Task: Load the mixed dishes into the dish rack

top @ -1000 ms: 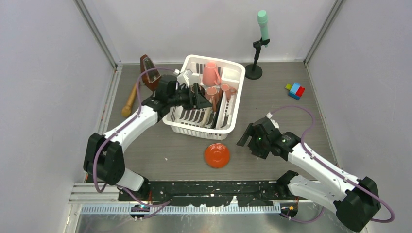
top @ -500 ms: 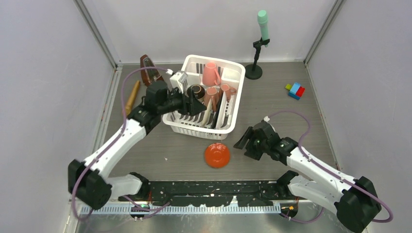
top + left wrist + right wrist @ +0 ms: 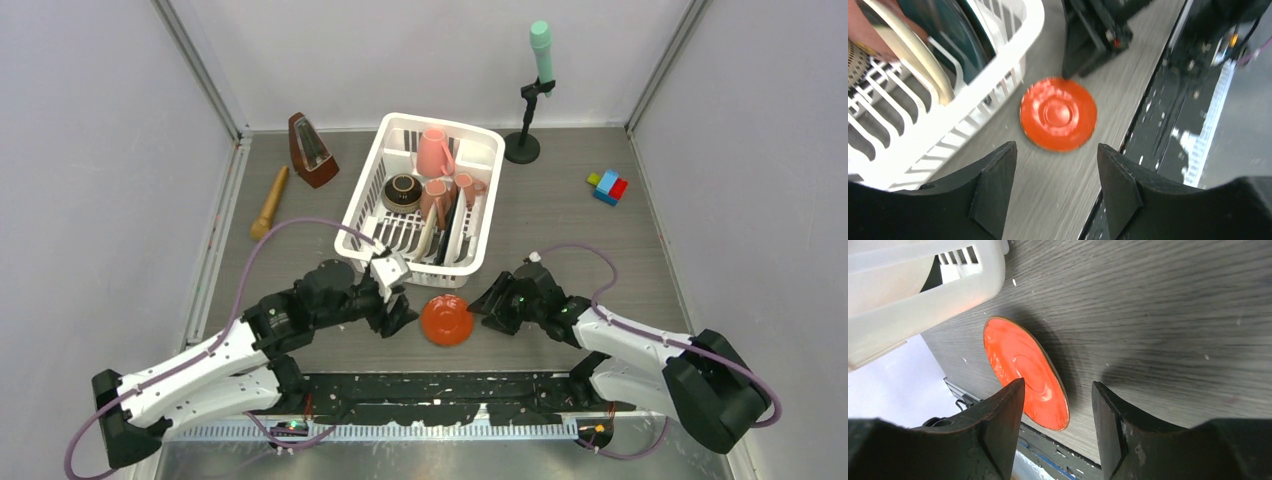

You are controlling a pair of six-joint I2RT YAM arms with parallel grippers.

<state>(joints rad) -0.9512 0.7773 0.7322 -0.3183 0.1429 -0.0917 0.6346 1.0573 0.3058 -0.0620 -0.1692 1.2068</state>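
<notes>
The white dish rack (image 3: 398, 268) holds three pink mugs (image 3: 433, 152) (image 3: 437, 196), the small brown bowl (image 3: 403, 190) and the teal-rimmed plate (image 3: 447, 226), which stands on edge in a slot. The small plate (image 3: 446, 319), showing red-orange, lies flat on the table in front of the rack. My left gripper (image 3: 400, 306) is open and empty just left of it. My right gripper (image 3: 486, 300) is open and empty just right of it. The left wrist view shows the plate (image 3: 1058, 113) ahead of the open gripper (image 3: 1055, 165). The right wrist view shows the plate (image 3: 1023, 370) just beyond the open gripper (image 3: 1058, 400), its left finger overlapping the near rim.
A brown metronome (image 3: 311, 150) and a wooden stick (image 3: 268, 203) lie left of the rack. A teal microphone on a black stand (image 3: 532, 100) is behind the rack on the right. Coloured toy blocks (image 3: 607, 186) sit far right. The rack's front wall (image 3: 998, 70) (image 3: 923, 285) is close to the plate.
My left gripper has pulled out of the rack, where the brown bowl now sits, and swung across to the plate's left. My right gripper has moved left toward the plate.
</notes>
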